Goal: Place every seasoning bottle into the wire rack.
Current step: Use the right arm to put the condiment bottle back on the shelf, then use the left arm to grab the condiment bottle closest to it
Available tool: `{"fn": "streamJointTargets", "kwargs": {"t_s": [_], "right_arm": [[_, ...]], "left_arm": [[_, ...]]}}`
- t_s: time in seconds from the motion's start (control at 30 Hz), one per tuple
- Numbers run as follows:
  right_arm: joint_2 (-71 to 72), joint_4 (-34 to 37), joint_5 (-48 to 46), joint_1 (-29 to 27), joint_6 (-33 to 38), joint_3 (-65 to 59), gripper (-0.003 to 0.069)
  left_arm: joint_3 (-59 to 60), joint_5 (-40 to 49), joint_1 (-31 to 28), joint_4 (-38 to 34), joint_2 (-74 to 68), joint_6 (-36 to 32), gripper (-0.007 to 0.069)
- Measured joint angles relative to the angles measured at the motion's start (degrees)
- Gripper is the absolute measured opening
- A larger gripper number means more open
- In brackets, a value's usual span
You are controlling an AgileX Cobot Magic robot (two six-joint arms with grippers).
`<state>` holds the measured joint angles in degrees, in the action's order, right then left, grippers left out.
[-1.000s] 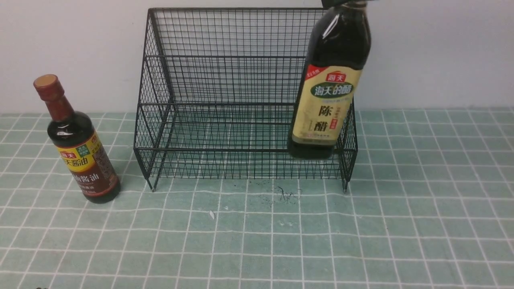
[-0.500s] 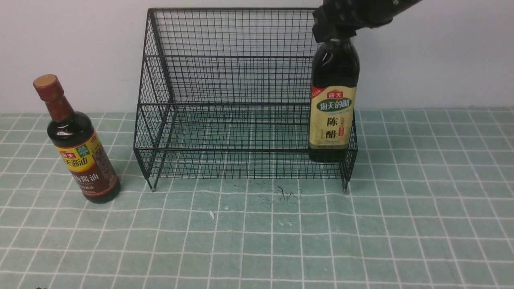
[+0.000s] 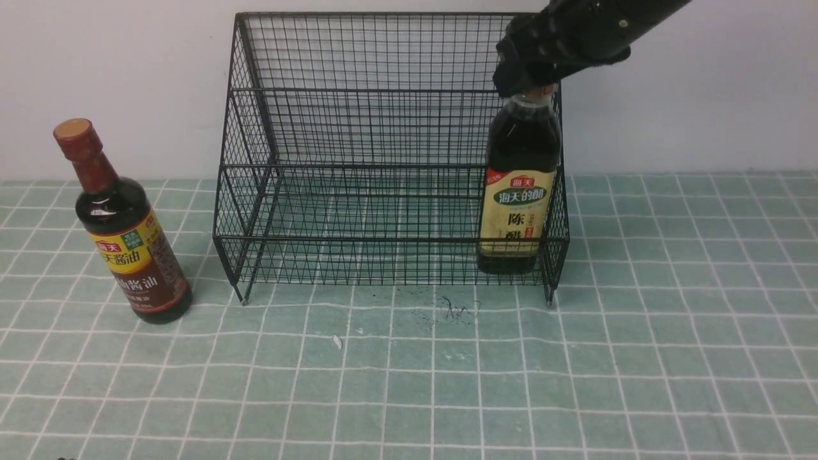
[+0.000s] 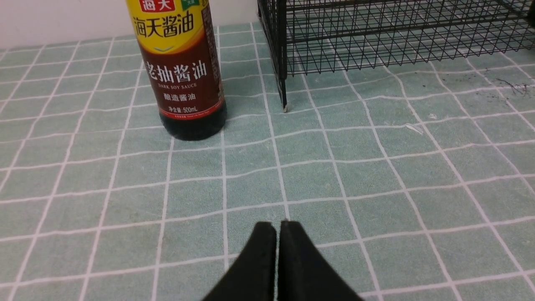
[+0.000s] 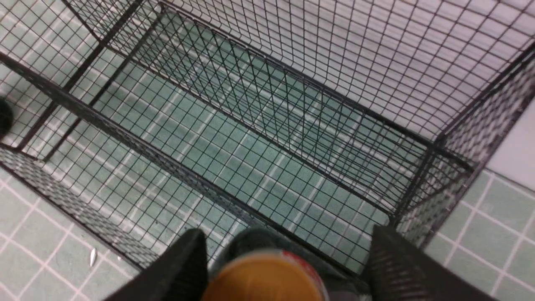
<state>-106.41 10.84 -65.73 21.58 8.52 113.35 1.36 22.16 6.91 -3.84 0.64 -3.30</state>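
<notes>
The wire rack stands against the back wall. The wider seasoning bottle, with beige label, stands upright inside the rack's right end. My right gripper hovers over its neck. In the right wrist view the gold cap sits between the fingers of that gripper, which is open with a clear gap on one side. The slim seasoning bottle with red-brown cap stands on the cloth left of the rack. It also shows in the left wrist view, ahead of my left gripper, which is shut and empty.
A green checked cloth covers the table. A small white scrap and dark smudges lie in front of the rack. The rack's front leg stands just right of the slim bottle.
The wider bottle came down from above the rack's right end and now stands on its floor. My right gripper followed it down and its jaws spread apart.
</notes>
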Motion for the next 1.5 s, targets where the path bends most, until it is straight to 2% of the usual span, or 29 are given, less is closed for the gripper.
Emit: {"fn": "streamJointTargets", "kwargs": {"t_s": [0.13,0.27,0.33,0.43,0.5,0.57,0.6,0.63,0.73,0.9,1.0,1.1,1.3,1.4,1.5], "right_arm": [[5.51,-0.68,-2.04,0.0,-1.46,0.0,0.0516],[13.66,-2.5,-5.34,0.0,-5.55,0.17,0.0489],[18.35,-5.47,-6.71,0.0,-8.52,0.3,0.0437],[25.99,-9.62,-7.17,0.0,-10.72,-0.84,0.0314],[28.48,-10.52,-7.22,0.0,-11.24,-1.74,0.0266],[34.58,-11.89,-7.3,0.0,-13.08,-4.65,0.0156],[37.08,-12.27,-7.35,0.0,-13.54,-6.05,0.0127],[41.66,-13.15,-7.44,0.0,-14.43,-8.96,0.0055],[50.96,-14.49,-7.44,0.0,-15.16,-15.87,0.0001],[70.25,-15.19,-5.0,0.0,-17.82,-34.52,-0.0013],[78.89,-15.69,2.68,0.0,-19.39,-45.5,-0.0013],[89.05,-14.98,16.39,0.0,-19.94,-60.77,-0.0013],[99.42,-8.81,28.76,0.0,-20.05,-80.17,-0.0013],[101.41,-9.03,29.62,0.0,-19.99,-86.99,-0.0013],[101.87,-12.31,31.35,0.0,-19.82,-93.91,-0.0014]], "left_arm": [[0.0,0.0,0.0,0.0,0.0,0.0,-0.0006],[0.0,0.0,0.0,0.0,0.0,0.0,-0.0006],[0.0,0.0,0.0,0.0,0.0,0.0,-0.0006],[0.0,0.0,0.0,0.0,0.0,0.0,-0.0006],[0.0,0.0,0.0,0.0,0.0,0.0,-0.0006],[0.0,0.0,0.0,0.0,0.0,0.0,-0.0006],[0.0,0.0,0.0,0.0,0.0,0.0,-0.0006],[0.0,0.0,0.0,0.0,0.0,0.0,-0.0006],[0.0,0.0,0.0,0.0,0.0,0.0,-0.0006],[0.0,0.0,0.0,0.0,0.0,0.0,-0.0006],[0.0,0.0,0.0,0.0,0.0,0.0,-0.0006],[0.0,0.0,0.0,0.0,0.0,0.0,-0.0006],[0.0,0.0,0.0,0.0,0.0,0.0,-0.0006],[0.0,0.0,0.0,0.0,0.0,0.0,-0.0006],[0.0,0.0,0.0,0.0,0.0,0.0,-0.0006]]}}
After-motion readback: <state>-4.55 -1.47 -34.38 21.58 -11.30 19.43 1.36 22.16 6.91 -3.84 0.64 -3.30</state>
